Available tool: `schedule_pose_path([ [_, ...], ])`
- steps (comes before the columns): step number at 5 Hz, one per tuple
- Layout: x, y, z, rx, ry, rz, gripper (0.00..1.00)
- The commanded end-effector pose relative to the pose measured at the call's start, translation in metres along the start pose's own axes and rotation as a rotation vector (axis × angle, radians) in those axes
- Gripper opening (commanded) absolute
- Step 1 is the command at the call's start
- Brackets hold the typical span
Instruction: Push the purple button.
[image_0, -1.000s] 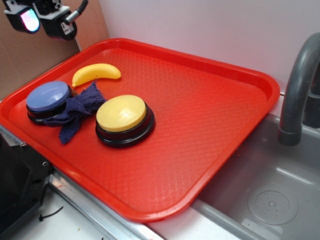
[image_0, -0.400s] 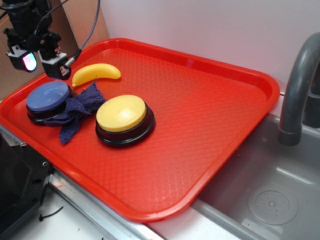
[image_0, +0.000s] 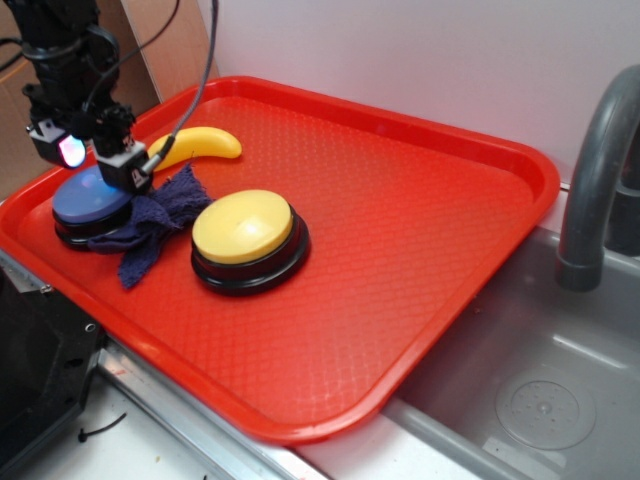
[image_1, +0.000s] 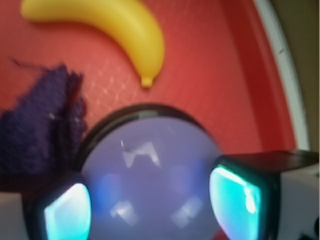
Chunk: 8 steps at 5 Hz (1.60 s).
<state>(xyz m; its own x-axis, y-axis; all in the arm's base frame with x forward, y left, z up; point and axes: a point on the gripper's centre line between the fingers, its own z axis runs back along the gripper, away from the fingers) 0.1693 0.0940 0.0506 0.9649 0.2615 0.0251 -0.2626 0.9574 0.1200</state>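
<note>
Claw (image_0: 97, 160) hovers spread over the purple button (image_0: 88, 200); I'd lower straight down, centred on the dome, clear of the rag (image_0: 160, 215).

Red tray (image_0: 420, 190) with yellow button (image_0: 243, 226), banana (image_0: 200, 143), dark cloth (image_0: 160, 215); grey, seemingly metal faucet (image_0: 596, 180) alongside

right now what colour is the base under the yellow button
Black base under the yellow button, clearest in the exterior view.
</note>
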Motion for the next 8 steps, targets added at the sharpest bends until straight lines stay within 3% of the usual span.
schedule_pose_path([
  [1,0.002,0.006,-0.004,-0.026,0.002,-0.01,1.0],
  [4,0.018,0.025,0.03,-0.038,0.0,0.028,1.0],
  [8,0.02,0.024,0.058,-0.024,-0.037,0.028,1.0],
])
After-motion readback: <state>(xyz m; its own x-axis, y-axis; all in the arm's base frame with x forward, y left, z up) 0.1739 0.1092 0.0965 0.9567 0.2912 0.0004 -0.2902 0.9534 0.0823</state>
